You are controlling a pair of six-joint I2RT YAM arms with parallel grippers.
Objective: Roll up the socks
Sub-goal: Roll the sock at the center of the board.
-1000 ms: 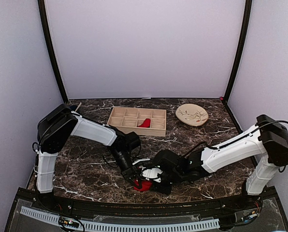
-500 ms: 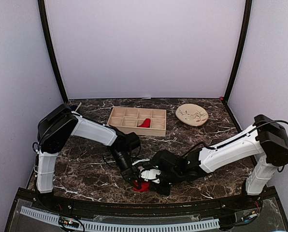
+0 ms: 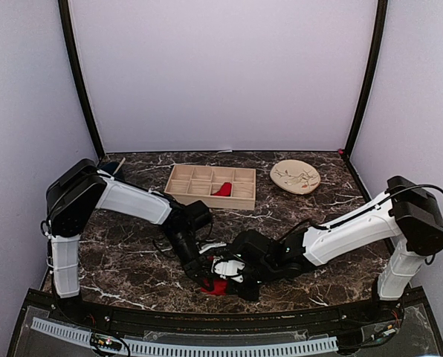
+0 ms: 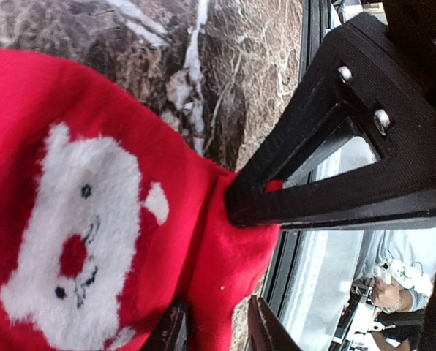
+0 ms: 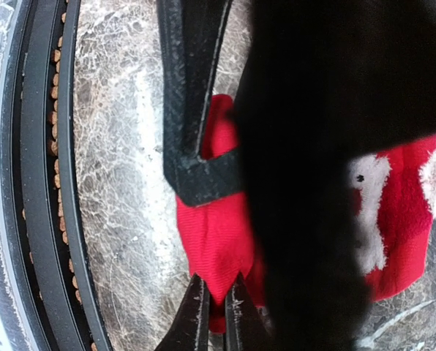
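Now the left arm's shoulder sits lower and further left than a second ago, and the left gripper (image 4: 214, 333) has eased slightly apart, its jaws loose around a fold of the red sock (image 4: 94, 219). The right gripper (image 5: 216, 311) has closed, pinching the sock's edge. That sock lies bunched on the worktop (image 3: 318, 216) near its front edge, with a fuzzy white face patch showing. A second red sock (image 3: 222, 190) lies in the wooden tray (image 3: 178, 182).

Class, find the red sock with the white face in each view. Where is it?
Top view: red sock low centre, by the front edge.
Left wrist: red sock fills the left half.
Right wrist: red sock centre to right, partly hidden.
Shared landmark: marble tabletop.
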